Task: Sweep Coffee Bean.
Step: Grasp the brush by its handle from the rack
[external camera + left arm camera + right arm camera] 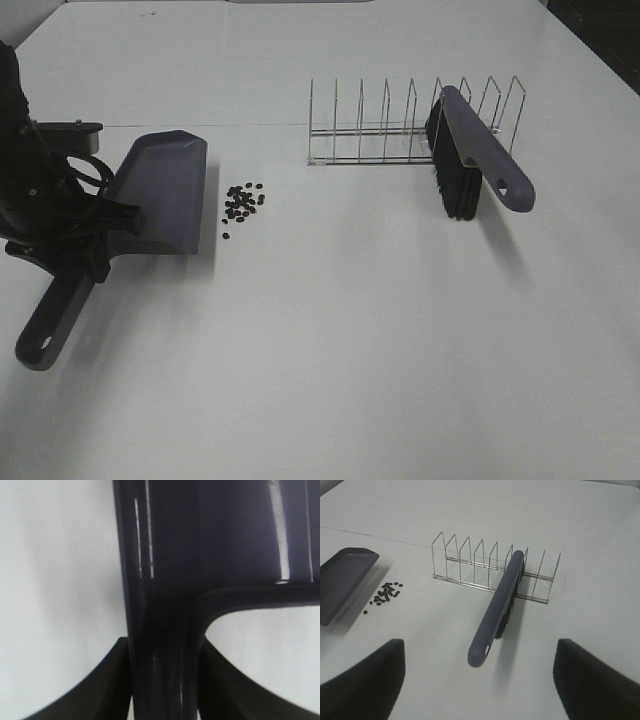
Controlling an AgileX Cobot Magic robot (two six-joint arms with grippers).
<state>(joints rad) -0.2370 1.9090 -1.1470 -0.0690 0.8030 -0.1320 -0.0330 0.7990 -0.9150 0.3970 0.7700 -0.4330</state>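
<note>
Loose coffee beans [243, 200] (light, hard, likely rollers) lie beside a dustpan [165, 190] clamped in the left end effector [118, 215]; the right end effector [479, 670], spread apart, faces the stiff handle of the brush [500, 600].

left gripper [113, 215] grips dustpan [165, 190] | coffee beans [242, 205] beside dustpan | brush [480, 160] on rack [375, 130]

The dustpan [160, 195] and brush [490, 150] are plain grey-purple, bristles [455, 188] black. The coffee bean heap [243, 203] is brown-black; the rack [370, 131] silvery, the table [350, 350] white.
</note>
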